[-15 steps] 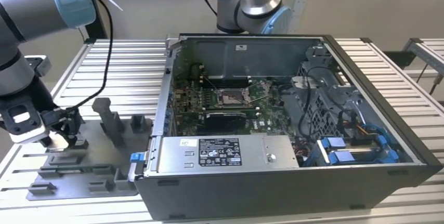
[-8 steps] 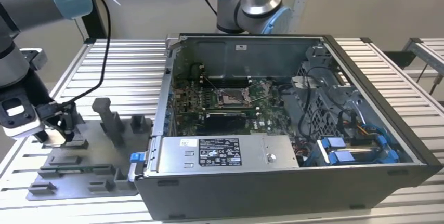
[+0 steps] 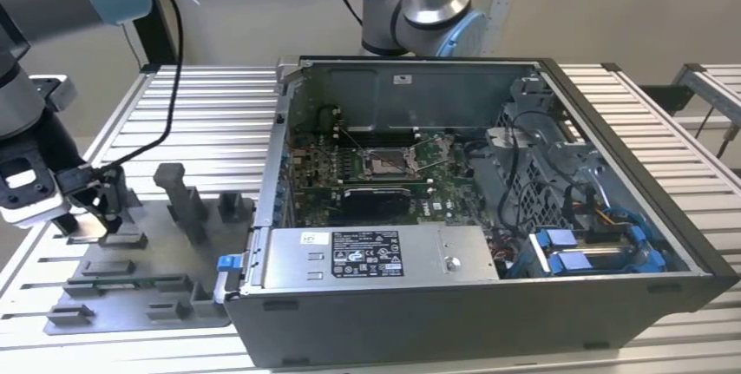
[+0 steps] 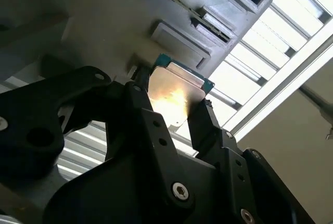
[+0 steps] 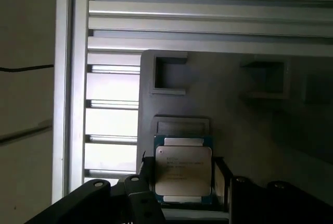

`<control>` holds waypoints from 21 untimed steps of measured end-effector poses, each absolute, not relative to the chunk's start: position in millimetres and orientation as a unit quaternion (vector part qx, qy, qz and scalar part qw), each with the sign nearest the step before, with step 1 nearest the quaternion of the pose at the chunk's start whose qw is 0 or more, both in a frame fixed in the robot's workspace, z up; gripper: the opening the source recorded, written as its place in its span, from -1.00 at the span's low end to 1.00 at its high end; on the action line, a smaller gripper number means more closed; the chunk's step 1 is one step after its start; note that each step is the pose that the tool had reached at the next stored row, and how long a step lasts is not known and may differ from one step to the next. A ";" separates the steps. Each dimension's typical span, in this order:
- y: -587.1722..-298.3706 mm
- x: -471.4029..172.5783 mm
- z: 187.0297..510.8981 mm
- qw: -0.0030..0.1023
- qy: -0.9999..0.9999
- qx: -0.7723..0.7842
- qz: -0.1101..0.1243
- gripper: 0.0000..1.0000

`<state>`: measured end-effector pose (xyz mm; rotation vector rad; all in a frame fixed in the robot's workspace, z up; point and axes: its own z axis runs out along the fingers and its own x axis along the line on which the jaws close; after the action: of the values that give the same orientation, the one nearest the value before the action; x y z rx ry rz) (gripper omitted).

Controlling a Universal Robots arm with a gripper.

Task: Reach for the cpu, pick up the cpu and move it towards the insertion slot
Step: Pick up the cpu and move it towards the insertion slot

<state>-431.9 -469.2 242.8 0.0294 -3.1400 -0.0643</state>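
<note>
Claw (image 5: 183, 185) clamped on cpu (image 5: 183, 169), 1 finger at each side edge, over the fixture (image 3: 139, 296), well apart from the slot (image 3: 388, 162). Carry it level; clear the case (image 3: 463, 322) wall.

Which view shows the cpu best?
The first wrist view: the cpu faces the camera, flat between the gripper fingers. The second wrist view shows it slanted, with glare. In the exterior view it is too small to tell.
</note>
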 end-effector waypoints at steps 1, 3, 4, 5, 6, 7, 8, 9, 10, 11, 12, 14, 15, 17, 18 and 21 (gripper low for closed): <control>-469.2 -431.9 243.2 0.000 -1.000 0.009 -0.020 -1.00; -469.2 -431.9 243.8 0.000 -1.000 0.009 -0.020 -1.00; -469.2 -431.9 244.1 0.000 -1.000 0.009 -0.020 -1.00; -469.2 -431.9 244.1 0.000 -1.000 0.009 -0.020 -1.00; -469.2 -431.9 244.7 0.000 -1.000 0.009 -0.020 -1.00; -469.2 -431.9 244.9 0.000 -1.000 0.009 -0.020 -1.00; -469.2 -431.9 244.9 0.000 -1.000 0.009 -0.020 -1.00; -469.2 -431.9 244.9 0.000 -1.000 0.009 -0.020 -1.00; -469.2 -431.9 245.2 0.000 -1.000 0.009 -0.020 -1.00; -469.2 -432.0 245.9 0.001 -1.000 0.009 -0.020 -1.00; -469.3 -432.0 246.8 0.001 -1.000 0.009 -0.020 -1.00; -469.2 -431.9 248.1 0.000 -1.000 0.009 -0.020 -1.00; -469.2 -431.9 248.5 0.000 -1.000 0.009 -0.020 -1.00; -469.2 -431.9 249.1 0.000 -1.000 0.009 -0.020 -1.00; -469.2 -431.9 249.5 0.000 -1.000 0.009 -0.020 -1.00; -469.2 -431.9 250.1 0.000 -1.000 0.009 -0.020 -1.00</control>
<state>-431.9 -469.2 250.1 0.0294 -3.1400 -0.0642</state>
